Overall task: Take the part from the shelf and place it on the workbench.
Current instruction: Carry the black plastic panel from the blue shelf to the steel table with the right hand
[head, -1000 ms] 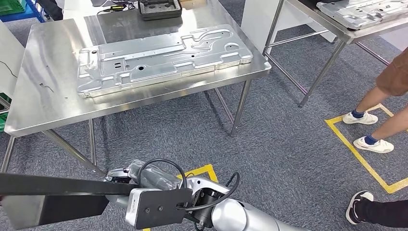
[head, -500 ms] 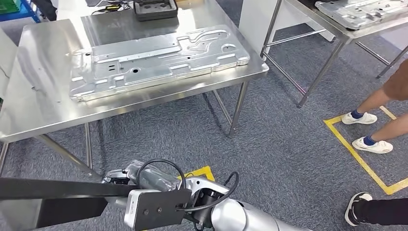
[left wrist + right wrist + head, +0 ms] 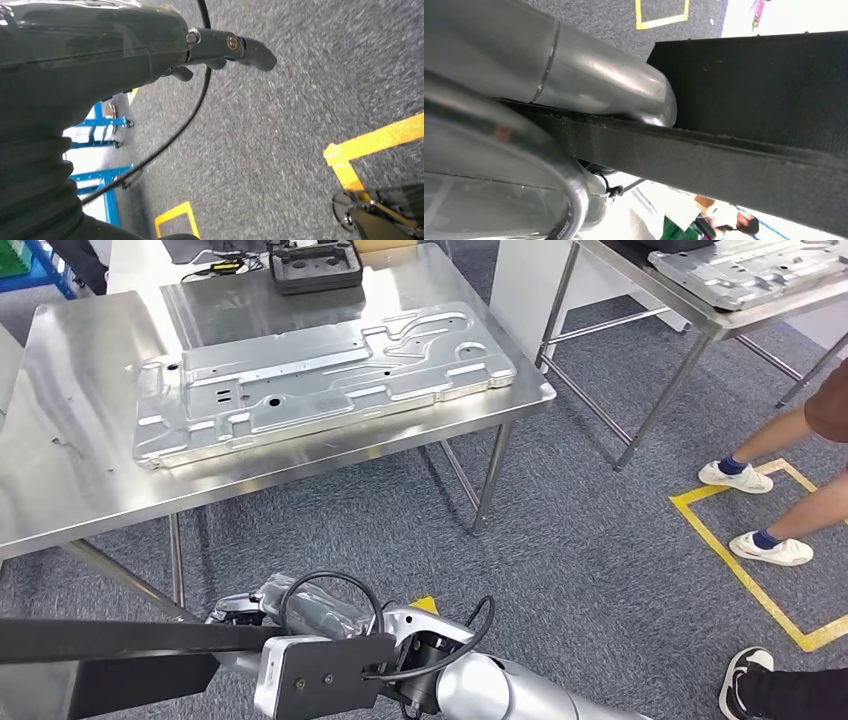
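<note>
Your right hand (image 3: pixel 245 608) grips the black part (image 3: pixel 120 640), a long flat bar held low across the robot's front, above the carpet and short of the steel bench (image 3: pixel 60 490). Your left hand (image 3: pixel 220 47) hangs over the floor, fingers (image 3: pixel 255 52) holding nothing; I cannot tell whether they are curled.

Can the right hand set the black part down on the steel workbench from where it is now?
Probably not yet. The right hand holds the black part low, short of the workbench, with open floor between; the robot likely needs to step closer.
</note>
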